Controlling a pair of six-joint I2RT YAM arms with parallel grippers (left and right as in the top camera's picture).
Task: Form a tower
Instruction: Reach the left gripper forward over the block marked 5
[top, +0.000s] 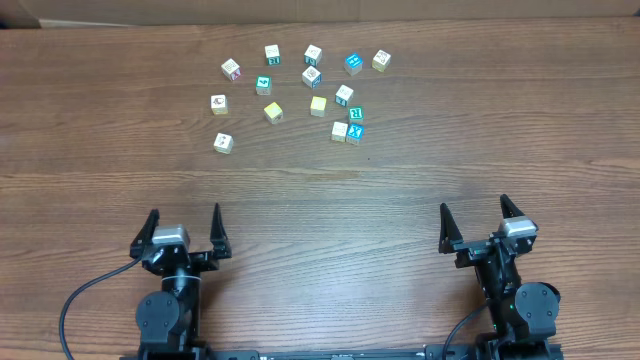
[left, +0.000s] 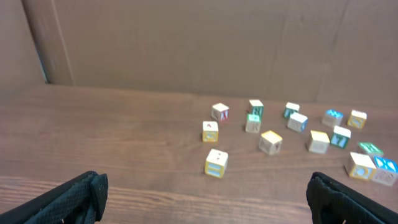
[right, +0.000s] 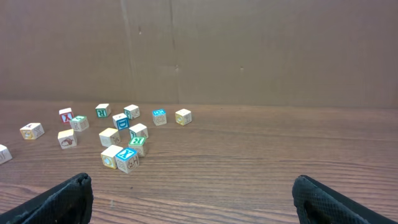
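Observation:
Several small wooden letter cubes lie scattered on the far part of the table, among them a yellow-faced cube (top: 318, 104), a blue-topped cube (top: 353, 64) and a teal-topped cube (top: 355, 114). They appear to lie singly, so no tower is in view. The left wrist view shows a nearest yellow cube (left: 216, 163). In the right wrist view a blue X cube (right: 127, 160) is closest. My left gripper (top: 185, 212) (left: 205, 190) is open and empty at the near left. My right gripper (top: 474, 204) (right: 191, 186) is open and empty at the near right. Both are well short of the cubes.
Bare brown wooden tabletop (top: 320, 200) stretches between the grippers and the cubes. A brown cardboard wall (right: 249, 50) stands behind the cubes at the table's far edge. A black cable (top: 75, 300) loops beside the left arm's base.

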